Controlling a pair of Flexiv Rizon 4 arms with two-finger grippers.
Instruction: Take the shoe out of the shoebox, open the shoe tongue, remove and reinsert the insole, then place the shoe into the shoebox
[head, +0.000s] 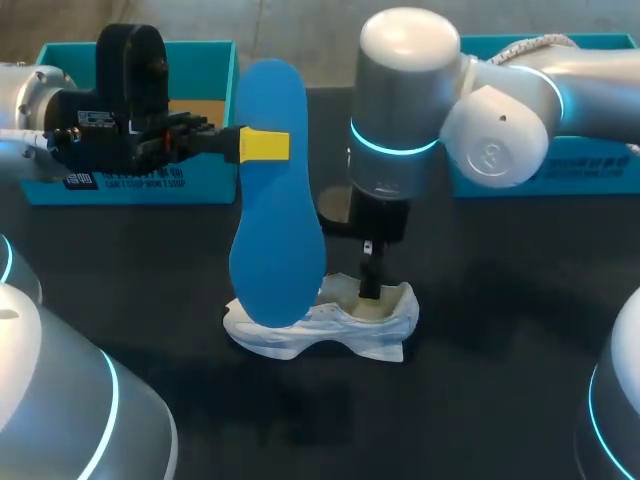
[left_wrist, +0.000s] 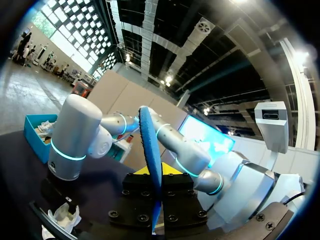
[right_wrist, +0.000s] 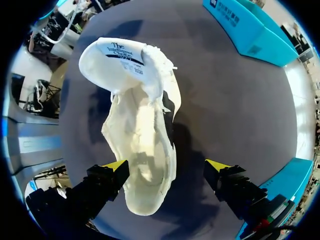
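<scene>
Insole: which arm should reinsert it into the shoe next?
Left. The left jaws grip the blue insole upright over the white shoe. The right jaws stand open over the shoe's opening, holding nothing, likely better for steadying it.

The long blue foam insole (head: 275, 200) looks matt and smooth. The white cloth shoe (right_wrist: 145, 150) has a soft woven upper with a rough cream lining inside. The dark table (head: 480, 400) is matt; the silver-grey arm shell (head: 405, 90) is glossy and smooth.

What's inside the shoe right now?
The shoe shows only bare pale lining; the blue insole is out, in the left gripper. Its toe end is hidden under the folded-back tongue.
</scene>
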